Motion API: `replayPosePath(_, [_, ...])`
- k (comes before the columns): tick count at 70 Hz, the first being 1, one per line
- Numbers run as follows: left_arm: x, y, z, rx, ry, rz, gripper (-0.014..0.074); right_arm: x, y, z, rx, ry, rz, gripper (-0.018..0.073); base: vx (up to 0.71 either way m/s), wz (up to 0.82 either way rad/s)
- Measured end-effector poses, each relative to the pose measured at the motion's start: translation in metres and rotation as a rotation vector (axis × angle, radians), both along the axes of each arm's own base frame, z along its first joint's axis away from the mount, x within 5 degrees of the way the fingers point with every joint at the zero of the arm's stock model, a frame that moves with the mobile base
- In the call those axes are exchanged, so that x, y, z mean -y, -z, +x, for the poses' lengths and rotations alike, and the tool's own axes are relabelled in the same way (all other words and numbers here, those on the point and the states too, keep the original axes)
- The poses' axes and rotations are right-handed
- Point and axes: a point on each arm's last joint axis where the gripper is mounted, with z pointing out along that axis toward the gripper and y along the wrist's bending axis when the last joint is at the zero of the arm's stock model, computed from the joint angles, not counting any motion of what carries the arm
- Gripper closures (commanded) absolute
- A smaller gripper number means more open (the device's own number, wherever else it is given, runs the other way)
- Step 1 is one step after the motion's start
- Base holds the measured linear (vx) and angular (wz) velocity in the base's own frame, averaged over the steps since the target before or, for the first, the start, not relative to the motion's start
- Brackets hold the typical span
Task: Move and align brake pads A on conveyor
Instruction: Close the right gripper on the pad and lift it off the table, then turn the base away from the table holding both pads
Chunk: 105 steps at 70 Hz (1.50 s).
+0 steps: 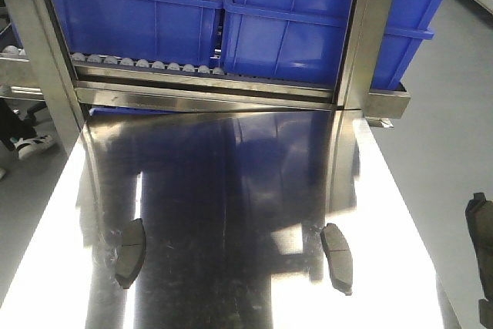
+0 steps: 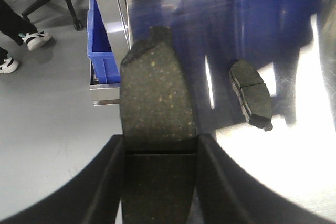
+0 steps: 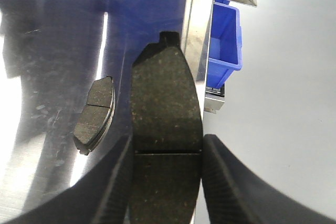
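while one pad [image 2: 157, 93] is pinched by the left gripper [image 2: 160, 142] and another pad [image 3: 165, 93] by the right gripper [image 3: 167, 145], with two pads [image 1: 130, 252] [image 1: 337, 256] lying on the table [image 1: 231, 190], either could be dropped if swung fast.

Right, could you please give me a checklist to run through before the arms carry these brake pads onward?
1. The left gripper is shut on the left-held pad: ok.
2. The right gripper is shut on the right-held pad: ok.
3. The conveyor is in sight as a target: ok, the front view shows it.
4. The left loose pad and the right loose pad lie flat and well apart on the steel table: ok.
5. Both held pads are lifted clear of the table surface: ok.
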Motion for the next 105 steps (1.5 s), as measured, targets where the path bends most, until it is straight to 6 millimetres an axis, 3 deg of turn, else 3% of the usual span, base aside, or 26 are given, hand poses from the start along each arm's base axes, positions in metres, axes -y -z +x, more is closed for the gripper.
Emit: replayPosePath(105, [0.0001,0.0000,0.0000,0.000,0.000,-0.002,0.0440,0.0000,0.0001,-0.0005,-0.002,0.000,0.000,0.0322,-0.03,0.07])
